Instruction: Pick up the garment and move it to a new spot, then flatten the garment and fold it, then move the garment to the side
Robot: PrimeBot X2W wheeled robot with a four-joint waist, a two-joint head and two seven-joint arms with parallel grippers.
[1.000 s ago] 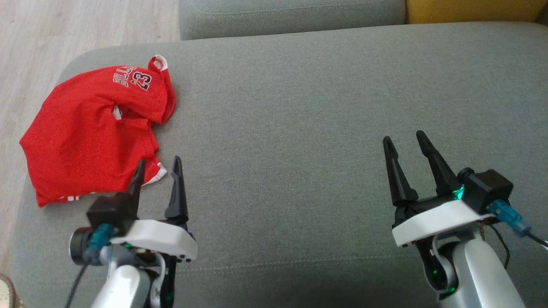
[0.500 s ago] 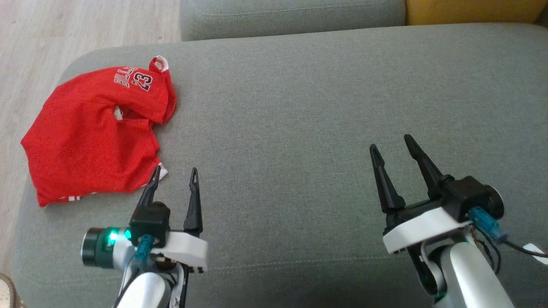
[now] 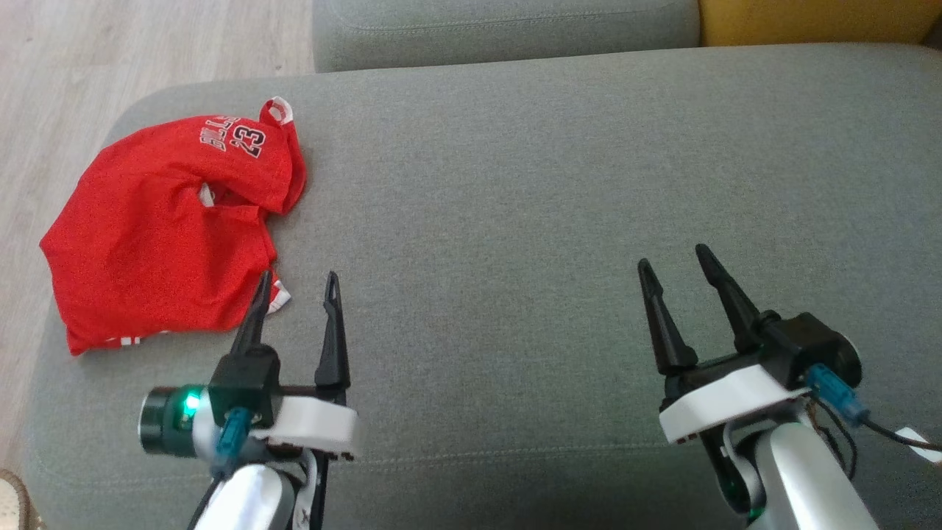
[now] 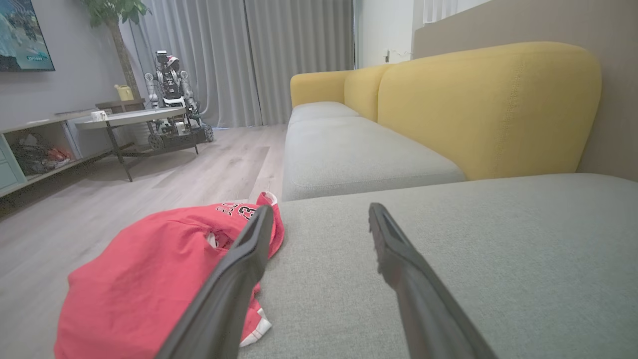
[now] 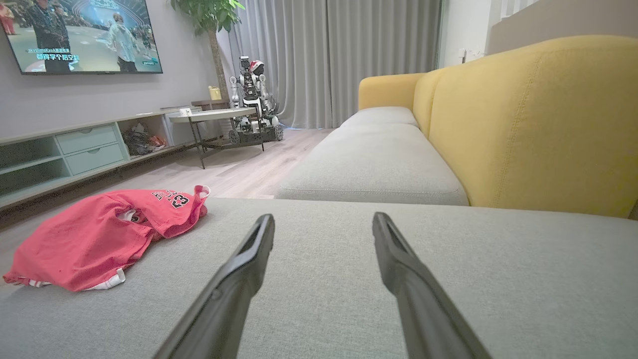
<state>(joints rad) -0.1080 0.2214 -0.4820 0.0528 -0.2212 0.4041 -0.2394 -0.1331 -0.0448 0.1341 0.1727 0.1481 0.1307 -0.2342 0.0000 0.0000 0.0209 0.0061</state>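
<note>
Left gripper [image 3: 299, 277] stands wide and empty, one finger just beside the jersey's [image 3: 154, 243] near corner. Right gripper [image 3: 672, 256], also wide and empty, hangs well apart over the grey cushion [image 3: 515, 184]. The crumpled red jersey lies at the cushion's left end.

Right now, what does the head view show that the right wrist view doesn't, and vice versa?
Head view's extra: the open left gripper, poised at the near corner of the red jersey. Right wrist view's extra: a television, a potted plant, grey curtains and another robot beside a low table. Both: the jersey crumpled on the grey cushion, and the right gripper, open and empty.
</note>
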